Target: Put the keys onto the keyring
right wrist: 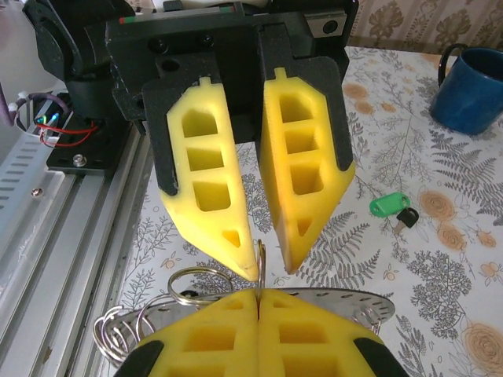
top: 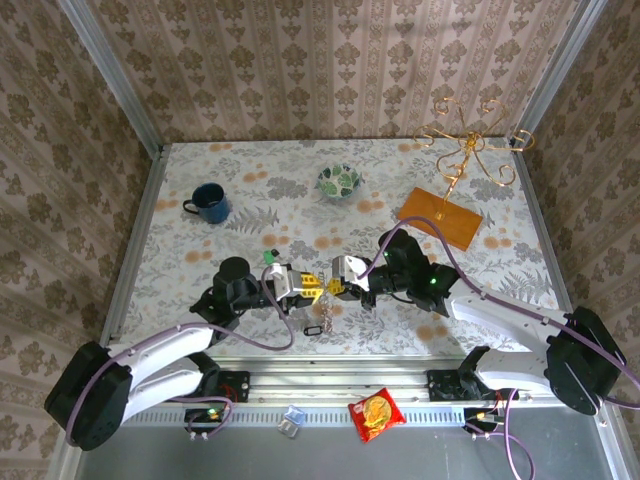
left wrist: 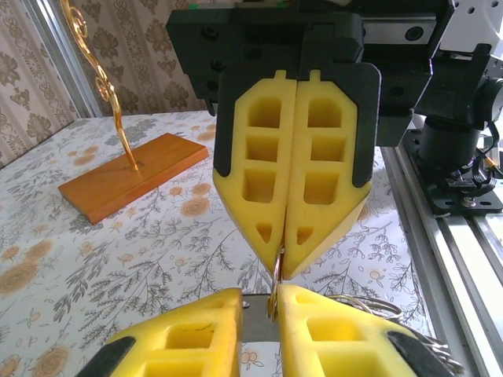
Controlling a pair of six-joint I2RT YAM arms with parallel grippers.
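The keys [right wrist: 391, 206] show 1 bright green head with 1 dark key at its 4 o'clock. They lie flat on the table, long axis 8 to 2 o'clock. 1 dark oval keyring [top: 310, 328] sits at 6 o'clock of the tips. The right gripper [right wrist: 259, 302] pinches a thin brass ring [right wrist: 259, 253]. The left gripper [right wrist: 271, 269] is narrow, its grip unclear.

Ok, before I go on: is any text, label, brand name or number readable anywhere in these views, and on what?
No text can be read in any view.
Red and yellow snack packet by the near rail: it carries print, but too small and blurred to read.
Bright green key tag lying on the table: no writing visible.
Dark blue mug: no label visible.
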